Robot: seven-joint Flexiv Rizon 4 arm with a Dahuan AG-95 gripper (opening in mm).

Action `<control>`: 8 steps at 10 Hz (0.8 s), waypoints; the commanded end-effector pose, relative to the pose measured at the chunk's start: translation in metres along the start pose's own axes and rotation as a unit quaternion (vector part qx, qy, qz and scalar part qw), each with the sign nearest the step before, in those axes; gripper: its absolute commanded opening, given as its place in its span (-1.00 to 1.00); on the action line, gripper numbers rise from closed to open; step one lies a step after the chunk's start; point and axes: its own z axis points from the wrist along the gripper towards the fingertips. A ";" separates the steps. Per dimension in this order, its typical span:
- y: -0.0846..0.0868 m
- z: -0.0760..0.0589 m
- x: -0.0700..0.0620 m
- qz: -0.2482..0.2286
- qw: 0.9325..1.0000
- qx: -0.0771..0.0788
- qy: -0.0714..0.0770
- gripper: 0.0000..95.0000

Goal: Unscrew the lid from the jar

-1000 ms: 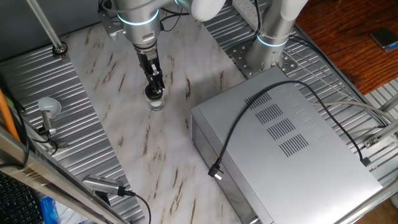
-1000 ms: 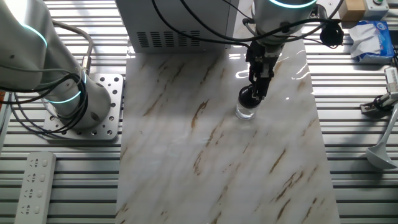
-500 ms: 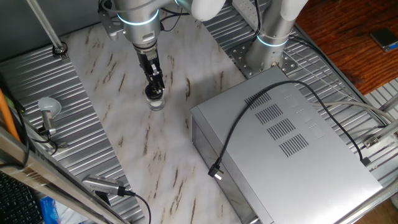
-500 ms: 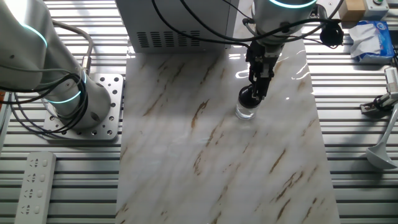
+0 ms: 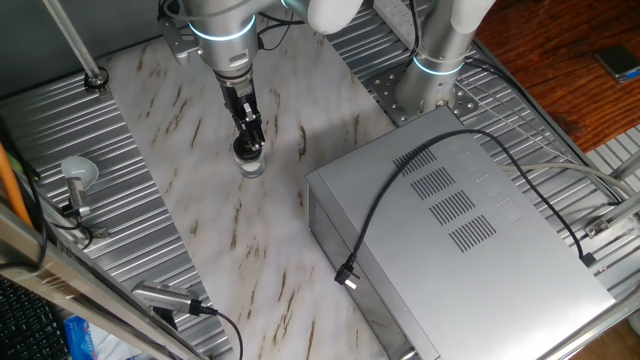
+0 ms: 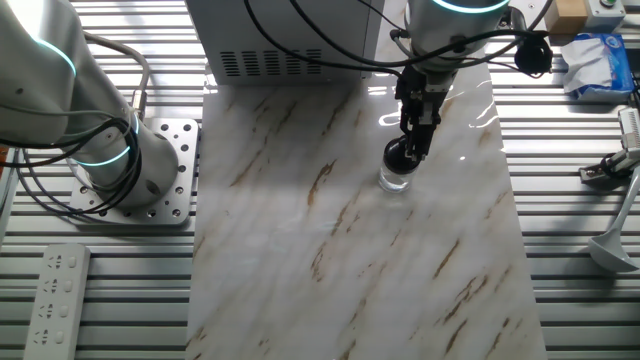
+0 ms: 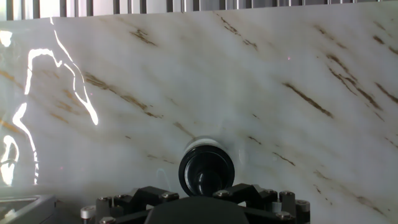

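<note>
Pinching the lid (image 5: 246, 147) atop the jar (image 6: 394, 181), gripper (image 6: 407, 153) on marble slab (image 5: 200, 200), grey metal box (image 5: 470, 240) well apart.

Nothing visible has changed across the 2 fixed views since 1 second ago. The gripper (image 5: 247, 143) sits at the same spot on the lid (image 5: 246, 148) atop the jar (image 5: 250, 163), at the same height and angle beside the grey metal box (image 5: 455, 235). Neither lid nor jar has shifted on the marble board (image 6: 330, 240).
</note>
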 end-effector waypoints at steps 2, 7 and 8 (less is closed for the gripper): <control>0.000 0.000 0.000 -0.242 0.969 -0.028 0.029 -1.00; 0.000 -0.001 0.000 -0.244 0.969 -0.023 0.035 -1.00; 0.000 -0.001 0.000 -0.244 0.969 -0.023 0.035 -1.00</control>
